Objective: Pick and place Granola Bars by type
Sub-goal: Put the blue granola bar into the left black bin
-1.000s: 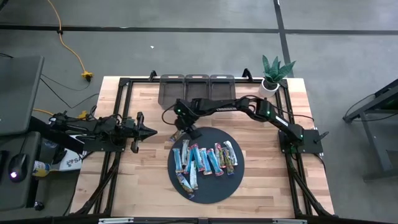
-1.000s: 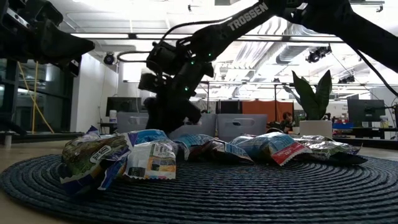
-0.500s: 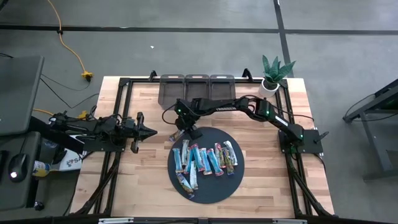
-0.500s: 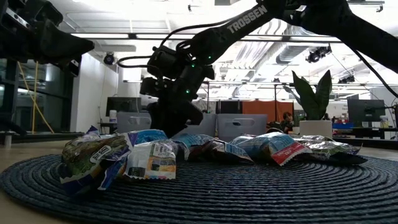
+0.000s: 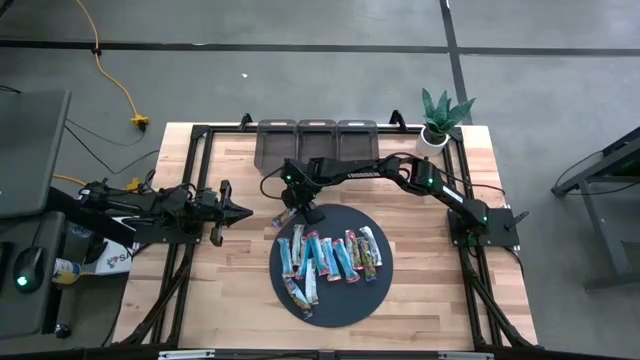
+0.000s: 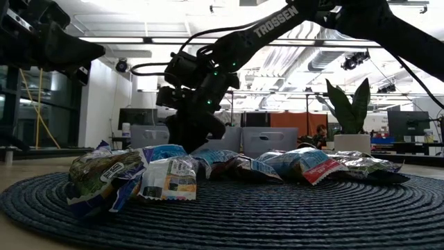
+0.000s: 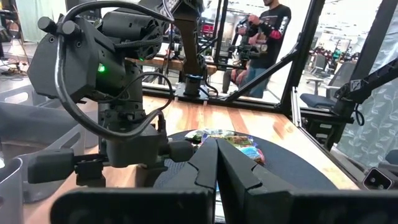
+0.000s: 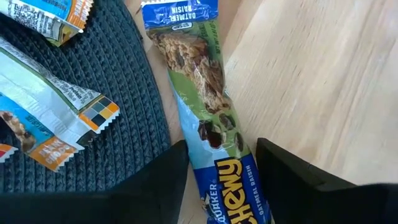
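Observation:
Several foil-wrapped granola bars (image 5: pixel 330 258), light blue, red and silver, lie on a round dark woven mat (image 5: pixel 375 295). One blue-and-green bar (image 8: pixel 205 106) lies at the mat's far left edge (image 5: pixel 285 218), on the bare wood just beside the mat. My right gripper (image 8: pixel 221 152) slants down over it (image 5: pixel 297 213), open, one finger on each side of the bar's near half. My left gripper (image 5: pixel 243 211) hovers level at the table's left, shut and empty (image 7: pixel 216 155).
Three dark bins (image 5: pixel 317 140) stand in a row at the table's far edge. A potted plant (image 5: pixel 440 115) stands at the far right corner. Bare wood lies left and right of the mat. A person (image 7: pixel 270 37) stands in the room beyond the table.
My right gripper has rolled slightly at the wrist while staying over the bar at the mat's far left edge. The bars lie as before.

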Controlling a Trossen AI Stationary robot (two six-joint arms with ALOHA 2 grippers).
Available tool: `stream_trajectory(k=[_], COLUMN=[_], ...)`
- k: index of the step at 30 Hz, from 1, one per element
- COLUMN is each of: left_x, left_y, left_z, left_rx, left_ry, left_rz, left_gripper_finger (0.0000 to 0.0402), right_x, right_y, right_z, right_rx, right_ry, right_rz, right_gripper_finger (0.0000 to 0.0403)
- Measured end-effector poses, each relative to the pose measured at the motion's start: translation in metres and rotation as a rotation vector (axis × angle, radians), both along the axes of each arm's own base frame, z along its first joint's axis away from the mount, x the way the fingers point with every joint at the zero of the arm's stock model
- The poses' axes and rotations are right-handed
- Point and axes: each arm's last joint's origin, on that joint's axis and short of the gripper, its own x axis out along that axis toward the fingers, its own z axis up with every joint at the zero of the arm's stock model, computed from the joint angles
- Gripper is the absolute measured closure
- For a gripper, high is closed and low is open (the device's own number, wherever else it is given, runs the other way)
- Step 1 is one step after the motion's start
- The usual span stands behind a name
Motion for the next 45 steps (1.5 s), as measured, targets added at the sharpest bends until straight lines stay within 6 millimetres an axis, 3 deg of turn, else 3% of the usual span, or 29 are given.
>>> stream_trajectory(k=[11,18,29,40,45], left_x=[0.0,0.0,0.0,0.0,0.0], left_y=[0.0,0.0,0.0,0.0,0.0], left_z=[0.0,0.0,0.0,0.0,0.0], left_rx=[0.0,0.0,0.0,0.0,0.0], left_ry=[0.0,0.0,0.0,0.0,0.001], left_rz=[0.0,-0.001,-0.004,-0.004,-0.008], left_gripper_finger=[0.04,0.04,0.04,0.04,0.04], right_x=[0.0,0.0,-0.002,0.001,0.003], right_y=[0.0,0.0,0.004,0.023,0.025], right_z=[0.0,0.002,0.029,0.064,0.083], right_rx=[0.015,0.042,0.156,0.184,0.195], right_ry=[0.008,0.014,-0.015,-0.121,-0.188], right_rz=[-0.034,-0.088,-0.148,-0.131,-0.246], right_gripper_finger=[0.0314,0.034,0.0346,0.0346,0.0346])
